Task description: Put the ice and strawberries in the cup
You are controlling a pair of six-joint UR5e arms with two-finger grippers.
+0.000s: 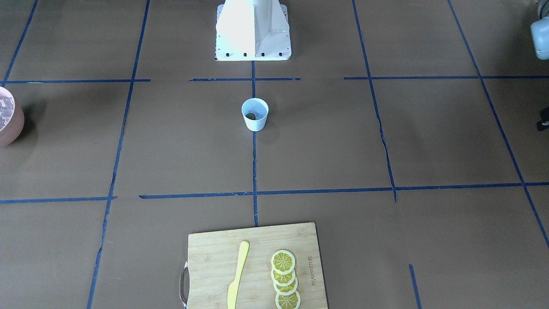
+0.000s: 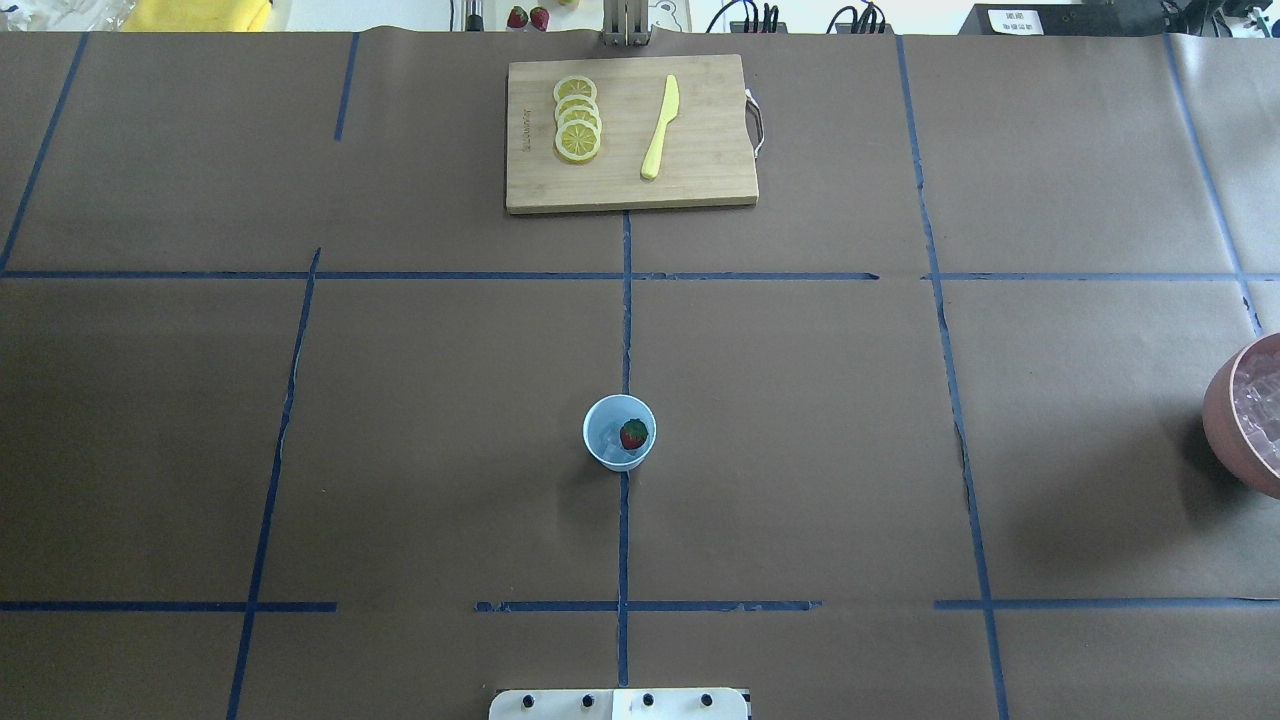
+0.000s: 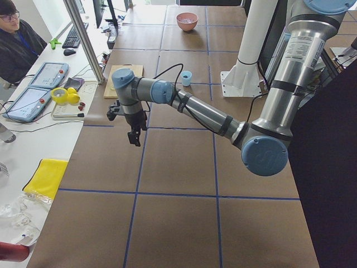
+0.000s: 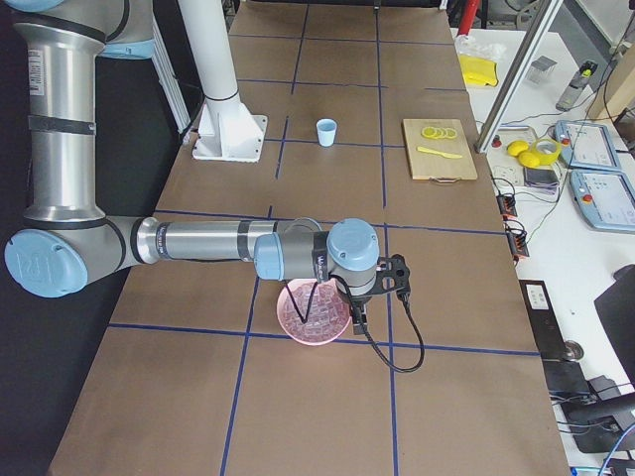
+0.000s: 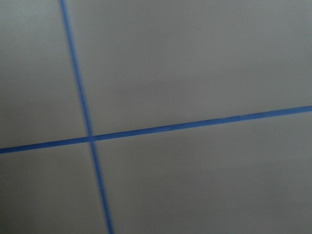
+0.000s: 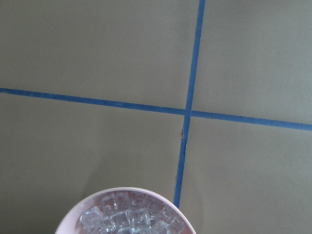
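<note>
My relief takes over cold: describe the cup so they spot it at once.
From the white robot base, follow the centre tape line across the table. The cup stands alone on it, short of the cutting board. It is small, white, pale blue inside, with a strawberry in it, unlike the large pinkish bowl at the edge.

The cutting board (image 1: 210, 257) bears a small printed mark, perhaps a brand, too small to read.
</note>
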